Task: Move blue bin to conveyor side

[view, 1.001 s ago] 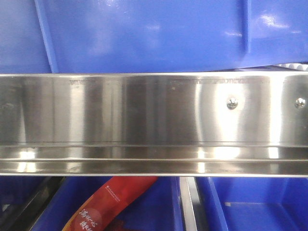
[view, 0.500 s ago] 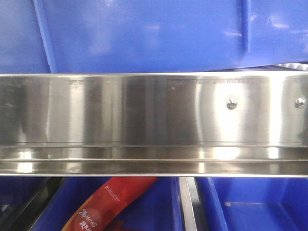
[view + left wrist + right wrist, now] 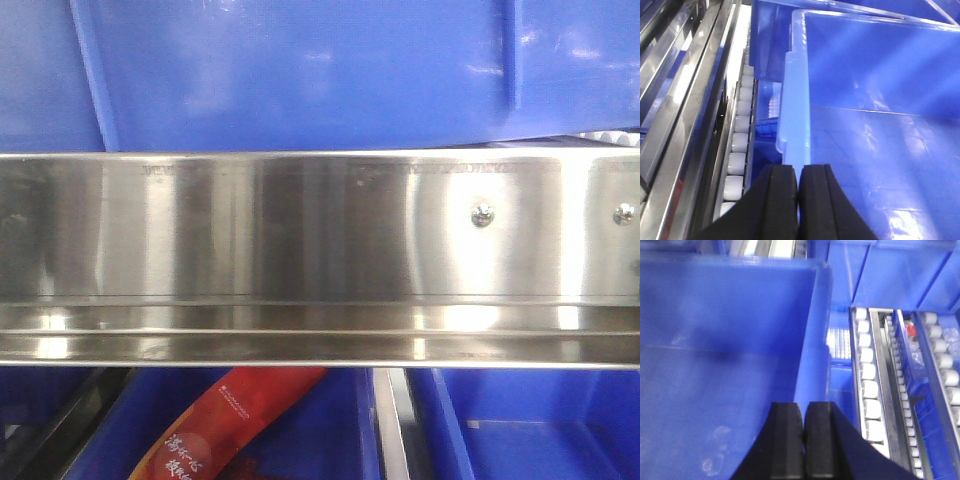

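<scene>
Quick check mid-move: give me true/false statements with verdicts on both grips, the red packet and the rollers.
1. The left gripper is shut on the rim of the blue bin. True.
2. The red packet lies inside the held bin. False: it lies in a lower bin under the steel rail.
3. White rollers run beside the held bin. True.
4. The right gripper is wide open. False: it is shut on the bin's side wall.
</scene>
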`<state>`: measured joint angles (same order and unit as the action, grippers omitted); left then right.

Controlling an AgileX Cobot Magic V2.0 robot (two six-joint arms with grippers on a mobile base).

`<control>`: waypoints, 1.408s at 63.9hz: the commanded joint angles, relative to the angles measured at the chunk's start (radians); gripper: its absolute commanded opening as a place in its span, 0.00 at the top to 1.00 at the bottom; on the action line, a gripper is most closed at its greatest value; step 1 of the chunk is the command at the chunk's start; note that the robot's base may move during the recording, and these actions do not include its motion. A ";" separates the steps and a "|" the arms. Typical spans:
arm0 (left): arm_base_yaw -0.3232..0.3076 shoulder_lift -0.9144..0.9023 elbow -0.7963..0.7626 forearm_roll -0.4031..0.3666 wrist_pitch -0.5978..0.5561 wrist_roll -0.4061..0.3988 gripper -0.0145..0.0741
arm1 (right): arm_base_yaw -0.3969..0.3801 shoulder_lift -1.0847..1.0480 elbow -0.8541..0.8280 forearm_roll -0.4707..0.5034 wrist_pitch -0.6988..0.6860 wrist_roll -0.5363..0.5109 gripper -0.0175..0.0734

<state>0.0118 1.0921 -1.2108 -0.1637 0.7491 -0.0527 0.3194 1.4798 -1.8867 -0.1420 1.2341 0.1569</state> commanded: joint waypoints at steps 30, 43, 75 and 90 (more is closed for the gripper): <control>0.004 -0.003 -0.011 -0.015 0.017 -0.005 0.83 | 0.002 0.094 -0.008 -0.018 -0.013 0.001 0.43; 0.004 -0.003 -0.011 -0.017 0.045 -0.005 0.83 | -0.002 0.132 -0.008 -0.022 -0.013 0.001 0.43; 0.004 -0.003 -0.011 -0.017 0.048 -0.005 0.83 | -0.009 0.124 0.034 -0.022 -0.013 0.001 0.43; 0.004 -0.003 -0.011 -0.017 0.048 -0.005 0.83 | -0.009 0.124 0.036 -0.022 -0.013 0.001 0.43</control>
<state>0.0118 1.0937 -1.2130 -0.1716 0.8024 -0.0527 0.3149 1.6173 -1.8526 -0.1529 1.2323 0.1569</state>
